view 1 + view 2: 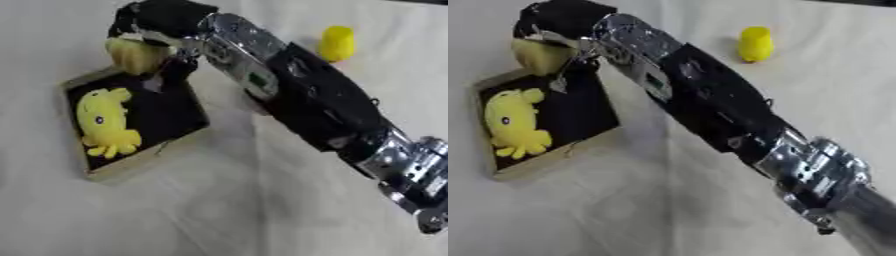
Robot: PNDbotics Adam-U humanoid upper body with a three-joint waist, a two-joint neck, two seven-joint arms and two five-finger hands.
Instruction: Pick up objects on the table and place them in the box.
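The robot's right arm [306, 95] comes in from the lower right corner and runs diagonally up to about eleven o'clock, where the right hand [162, 22] hangs over the far edge of the box [94, 172]. The hand's dark fingers are open over a pale yellow, rounded soft object [134, 54], which sits under the palm and just above the box's far rim; whether it touches that rim cannot be told. The box is a shallow open tray with light cardboard-coloured walls and a black floor, lying askew on the pale cloth-covered table [219, 210] at about nine o'clock from the picture's middle. Inside it, against the left wall, lies a yellow plush octopus [103, 122] with a dark eye and short stubby legs pointing toward the near side; the right part of the black floor is bare. Well apart from the box, at about one o'clock, a small yellow upright toy [755, 44] stands alone on the table, beyond the forearm. The silver wrist joint [636, 37] shows just behind the hand.
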